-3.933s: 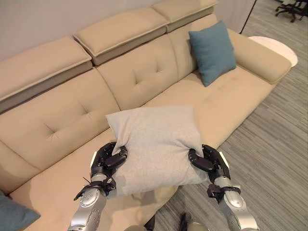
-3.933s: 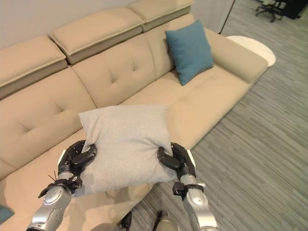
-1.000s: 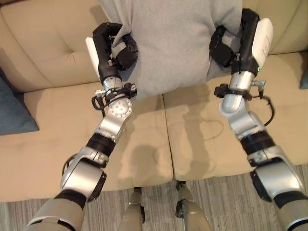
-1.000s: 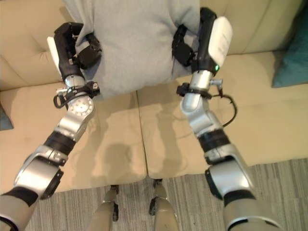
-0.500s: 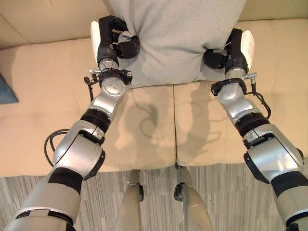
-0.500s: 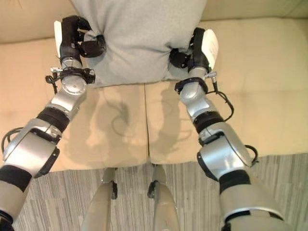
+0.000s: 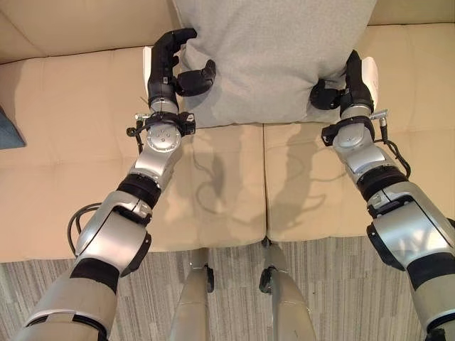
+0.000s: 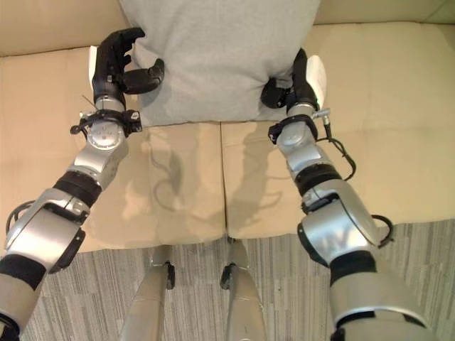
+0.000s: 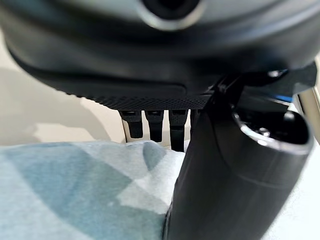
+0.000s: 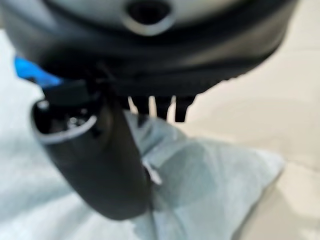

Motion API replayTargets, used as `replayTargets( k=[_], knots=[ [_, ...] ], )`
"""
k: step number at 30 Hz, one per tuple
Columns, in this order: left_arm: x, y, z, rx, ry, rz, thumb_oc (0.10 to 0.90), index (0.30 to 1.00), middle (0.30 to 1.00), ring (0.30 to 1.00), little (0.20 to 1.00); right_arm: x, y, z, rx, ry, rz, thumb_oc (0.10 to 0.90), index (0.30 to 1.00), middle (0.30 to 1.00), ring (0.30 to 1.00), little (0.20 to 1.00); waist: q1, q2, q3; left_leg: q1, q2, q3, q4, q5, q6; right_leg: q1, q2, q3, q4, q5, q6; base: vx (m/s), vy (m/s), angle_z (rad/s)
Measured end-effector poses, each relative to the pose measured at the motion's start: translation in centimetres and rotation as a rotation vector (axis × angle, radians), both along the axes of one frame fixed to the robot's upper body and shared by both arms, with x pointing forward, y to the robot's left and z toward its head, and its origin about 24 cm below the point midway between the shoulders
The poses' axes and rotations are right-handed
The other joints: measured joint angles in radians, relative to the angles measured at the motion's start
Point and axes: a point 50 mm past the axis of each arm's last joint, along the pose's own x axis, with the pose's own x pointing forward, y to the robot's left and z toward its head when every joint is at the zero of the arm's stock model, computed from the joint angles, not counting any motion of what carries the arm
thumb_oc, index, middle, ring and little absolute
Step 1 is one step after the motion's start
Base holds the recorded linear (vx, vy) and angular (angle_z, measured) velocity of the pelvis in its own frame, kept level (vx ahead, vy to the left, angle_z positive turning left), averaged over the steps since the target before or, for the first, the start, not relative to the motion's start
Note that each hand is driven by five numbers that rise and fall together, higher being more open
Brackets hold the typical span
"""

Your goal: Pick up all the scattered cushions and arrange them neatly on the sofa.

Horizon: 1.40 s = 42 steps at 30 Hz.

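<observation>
Right now the grey cushion (image 7: 274, 53) is sitting on the sofa (image 7: 64, 128), its lower edge lying across the seam where two seat pads meet and its upper part running up out of sight toward the backrest. At its left lower corner the left hand (image 7: 169, 60) is letting go: the fingers (image 7: 178, 37) are reaching up beside the cushion's edge and the thumb is stretched across the fabric without curling into it, so that hand looks relaxed and loose. At the right lower corner the right hand (image 7: 348, 84) is opening too, its thumb lying over the grey cloth and its fingers (image 10: 156, 106) standing up beside the cushion's edge, so it seems to be releasing the cushion there. A sliver of a blue cushion (image 7: 8, 128) is showing at the far left of the seat.

To my eye the placing step is nearly finished, with the cushion down and both sides being freed. What the next move seems to call for is drawing both arms back gently so the cushion is not dragged forward off the backrest, and turning to look for whatever cushions are left lying about
</observation>
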Motion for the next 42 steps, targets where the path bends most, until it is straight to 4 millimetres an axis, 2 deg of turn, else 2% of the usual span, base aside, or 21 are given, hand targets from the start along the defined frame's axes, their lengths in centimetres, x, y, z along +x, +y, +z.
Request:
replayTargets(
  k=[2,3,5,6,7,8,9,10,12,16,17,20,21,25,29,31,33,34,35,39,42],
  knots=[
    [-0.6,0.6,-0.7,-0.025,-0.011,-0.007,0.8,0.9,0.9,0.9,0.9,-0.5,-0.6,-0.3,0.034,-0.028,0.014,0.8,0.9,0.9,0.9,0.9,-0.001,0.003,0.001,0.012,0.001,0.0,-0.003,0.0,0.0,0.011,-0.001,-0.001,-0.001,-0.001,0.001,0.01,-0.011,0.02],
    [-0.9,1.4,-2.6,-0.057,0.028,0.011,0.8,0.9,0.9,0.9,0.9,-0.9,-1.3,-1.5,0.053,-0.019,-0.002,0.8,0.9,0.9,0.9,0.9,0.001,0.003,0.002,0.05,0.002,0.001,-0.015,0.0,0.0,0.047,-0.004,-0.004,-0.008,-0.004,0.004,0.03,-0.031,0.05],
    [-1.8,2.4,-4.8,-0.104,0.062,0.019,0.8,0.9,0.9,0.9,0.9,-1.8,-2.0,-3.0,0.118,-0.032,0.002,0.8,0.9,0.9,0.9,0.9,-0.001,0.003,0.002,0.086,0.0,0.0,-0.02,0.0,0.0,0.087,-0.007,-0.012,-0.013,-0.011,0.013,0.04,-0.031,0.11],
    [-2.9,3.5,-6.9,-0.155,0.085,0.04,0.8,0.9,0.9,0.9,0.9,-2.9,-3.0,-5.0,0.163,-0.037,-0.006,0.8,0.9,0.9,0.9,0.9,-0.003,0.003,0.003,0.127,-0.001,-0.001,-0.024,0.0,0.0,0.137,-0.008,-0.024,-0.023,-0.014,0.017,0.05,-0.024,0.19],
    [-3.8,5.1,-9.8,-0.176,0.168,0.097,0.8,0.9,0.9,0.9,0.9,-3.7,-4.3,-7.5,0.18,0.02,-0.053,0.8,0.9,0.9,0.9,0.9,-0.002,0.002,0.003,0.176,-0.002,0.0,-0.024,0.0,-0.001,0.189,-0.008,-0.027,-0.024,-0.024,0.028,0.07,-0.032,0.19],
    [-4.3,5.8,-10.9,-0.193,0.192,0.12,0.8,0.9,0.9,0.9,0.9,-4.3,-4.9,-8.5,0.198,0.034,-0.071,0.8,0.9,0.9,0.9,0.9,0.0,0.002,0.003,0.198,-0.003,0.0,-0.024,-0.003,-0.004,0.216,-0.009,-0.027,-0.026,-0.031,0.037,0.07,-0.023,0.17],
    [-5.8,7.4,-13.5,-0.227,0.247,0.18,0.8,0.9,0.9,0.9,0.9,-5.4,-5.9,-10.5,0.217,0.073,-0.103,0.8,0.9,0.9,0.9,0.9,0.004,0.002,0.003,0.239,-0.003,0.0,-0.024,-0.011,-0.014,0.262,-0.008,-0.028,-0.033,-0.042,0.041,0.05,-0.017,0.13],
    [-6.8,8.2,-14.5,-0.259,0.262,0.208,0.8,0.9,0.9,0.9,0.9,-6.1,-6.3,-11.3,0.226,0.075,-0.114,0.8,0.9,0.9,0.9,0.9,0.004,0.0,0.004,0.26,-0.003,-0.001,-0.024,-0.015,-0.019,0.287,-0.008,-0.028,-0.037,-0.051,0.031,0.07,-0.017,0.1],
    [-9.2,10.2,-17.3,-0.317,0.319,0.297,0.8,0.9,0.9,0.9,0.9,-7.8,-7.3,-13.4,0.24,0.106,-0.146,0.8,0.9,0.9,0.9,0.9,0.014,-0.001,0.004,0.303,0.003,0.001,-0.024,-0.021,-0.025,0.329,-0.002,-0.029,-0.037,-0.06,0.037,0.1,-0.022,0.0],
    [-14.5,10.4,-22.7,-0.44,0.434,0.353,0.8,0.9,0.9,0.9,0.9,-12.1,-8.2,-18.9,0.302,0.231,-0.189,0.8,0.9,0.9,0.9,0.9,0.023,-0.005,0.006,0.399,0.013,0.0,-0.025,-0.054,-0.034,0.428,0.007,-0.039,-0.037,-0.091,0.023,0.16,-0.039,-0.01],
    [-16.5,10.4,-24.6,-0.447,0.501,0.364,0.8,0.9,0.9,0.9,0.9,-13.9,-7.8,-21.3,0.323,0.301,-0.185,0.8,0.9,0.9,0.9,0.9,0.022,-0.007,0.004,0.448,0.018,0.0,-0.025,-0.081,-0.03,0.476,0.018,-0.04,-0.038,-0.101,0.028,0.12,-0.019,-0.01],
    [-19.8,10.6,-27.5,-0.438,0.638,0.379,0.8,0.9,0.9,0.9,0.9,-17.2,-7.0,-25.3,0.36,0.445,-0.183,0.8,0.9,0.9,0.9,0.9,0.021,-0.023,-0.004,0.506,0.034,0.001,-0.025,-0.11,-0.032,0.535,0.03,-0.044,-0.038,-0.124,0.025,0.08,-0.024,0.0],
    [-21.3,10.4,-28.7,-0.445,0.694,0.382,0.8,0.9,0.9,0.9,0.9,-19.2,-6.6,-27.3,0.385,0.523,-0.188,0.8,0.9,0.9,0.9,0.9,0.024,-0.028,-0.015,0.518,0.034,-0.002,-0.025,-0.117,-0.029,0.55,0.031,-0.049,-0.038,-0.126,0.023,0.1,-0.042,0.05],
    [-24.1,9.0,-31.6,-0.464,0.857,0.37,0.8,0.9,0.9,0.9,0.9,-22.3,-5.2,-30.6,0.411,0.673,-0.169,0.8,0.9,0.9,0.9,0.9,0.023,-0.023,-0.027,0.591,0.035,-0.002,-0.026,-0.118,-0.024,0.626,0.03,-0.055,-0.039,-0.132,0.019,0.02,-0.011,0.03],
    [-24.8,8.2,-32.7,-0.412,0.92,0.318,0.8,0.9,0.9,0.9,0.9,-22.6,-4.7,-31.5,0.391,0.721,-0.147,0.8,0.9,0.9,0.9,0.9,0.03,0.001,-0.058,0.604,0.036,-0.003,-0.026,-0.124,-0.022,0.643,0.031,-0.056,-0.037,-0.133,0.014,0.07,-0.066,0.05],
    [-27.3,7.4,-35.5,-0.326,1.118,0.292,0.8,0.9,0.9,0.9,0.9,-24.9,-3.7,-34.1,0.362,0.893,-0.118,0.8,0.9,0.9,0.9,0.9,0.029,0.007,-0.097,0.698,0.033,-0.008,-0.026,-0.138,-0.013,0.743,0.028,-0.067,-0.04,-0.159,0.014,0.06,-0.057,0.16],
    [-30.2,7.2,-37.4,-0.294,1.264,0.312,0.8,0.9,0.9,0.9,0.9,-26.5,-2.6,-35.4,0.361,0.969,-0.079,0.8,0.9,0.9,0.9,0.9,0.031,0.011,-0.14,0.73,0.034,-0.012,-0.026,-0.147,-0.016,0.777,0.032,-0.074,-0.045,-0.174,0.017,0.03,-0.065,0.07],
    [-30.8,7.0,-37.9,-0.299,1.305,0.319,0.8,0.9,0.9,0.9,0.9,-26.8,-2.4,-35.6,0.368,0.987,-0.075,0.8,0.9,0.9,0.9,0.9,0.031,0.014,-0.147,0.735,0.035,-0.012,-0.026,-0.147,-0.016,0.784,0.034,-0.078,-0.045,-0.176,0.017,0.02,-0.078,0.08],
    [-32.5,6.7,-38.7,-0.302,1.382,0.334,0.8,0.9,0.9,0.9,0.9,-27.1,-2.2,-36.0,0.378,1.004,-0.08,0.8,0.9,0.9,0.9,0.9,0.031,0.019,-0.151,0.743,0.037,-0.017,-0.026,-0.147,-0.016,0.795,0.039,-0.08,-0.045,-0.184,0.011,0.0,-0.091,0.09],
    [-35.0,6.0,-39.8,-0.312,1.504,0.356,0.8,0.9,0.9,0.9,0.9,-28.0,-2.3,-36.7,0.389,1.052,-0.103,0.8,0.9,0.9,0.9,0.9,0.033,0.019,-0.153,0.752,0.053,-0.03,-0.025,-0.142,-0.023,0.811,0.059,-0.084,-0.045,-0.188,0.006,-0.04,-0.073,0.08],
    [-35.5,6.1,-40.1,-0.306,1.537,0.372,0.8,0.9,0.9,0.9,0.9,-28.8,-2.7,-37.2,0.408,1.081,-0.137,0.8,0.9,0.9,0.9,0.9,0.045,0.028,-0.157,0.741,0.071,-0.048,-0.025,-0.13,-0.039,0.809,0.08,-0.095,-0.045,-0.19,0.0,-0.17,-0.081,0.12]
  ],
)
